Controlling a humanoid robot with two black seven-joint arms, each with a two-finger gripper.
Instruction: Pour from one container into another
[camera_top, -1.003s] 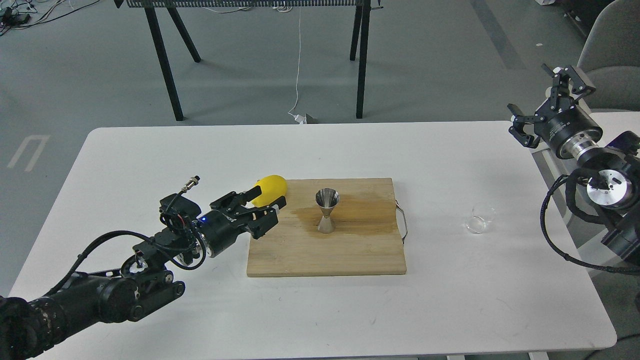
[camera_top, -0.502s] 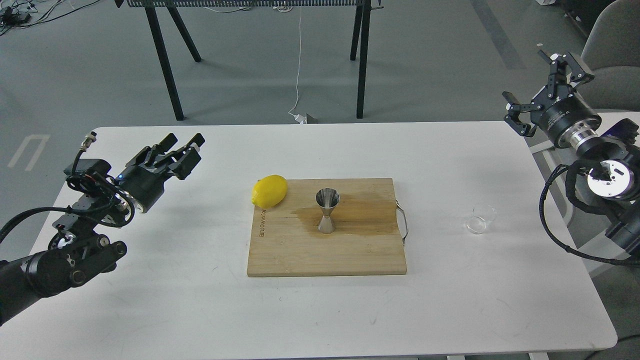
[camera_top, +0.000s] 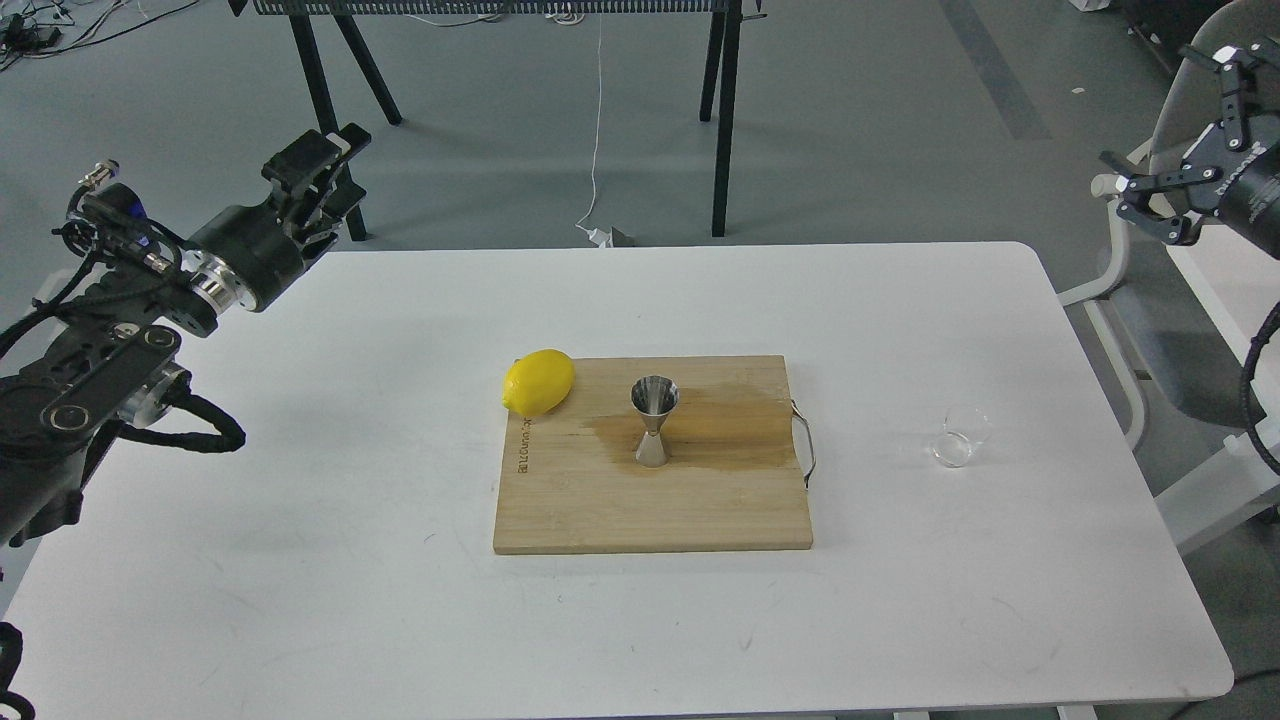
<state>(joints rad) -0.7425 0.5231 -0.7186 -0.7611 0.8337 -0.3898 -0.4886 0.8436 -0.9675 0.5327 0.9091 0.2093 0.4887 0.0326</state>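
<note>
The clear glass cup (camera_top: 962, 437) stands alone on the white table, right of the wooden board (camera_top: 650, 500). The steel jigger (camera_top: 654, 420) stands upright in the board's middle, on a dark wet patch. My left gripper (camera_top: 322, 178) is raised over the table's far left corner, far from both containers, open and empty. My right gripper (camera_top: 1178, 128) is held high beyond the table's right edge, its fingers spread wide with nothing between them.
A yellow lemon (camera_top: 539, 381) rests at the board's far left corner. A metal handle (camera_top: 806, 452) sticks out of the board's right side. A black-legged stand (camera_top: 724, 120) is behind the table, and a chair (camera_top: 1150, 330) to its right.
My left arm has pulled back from the lemon and risen to the far left. My right gripper has moved up and to the right, away from the table. The cup, jigger and lemon have not moved.
</note>
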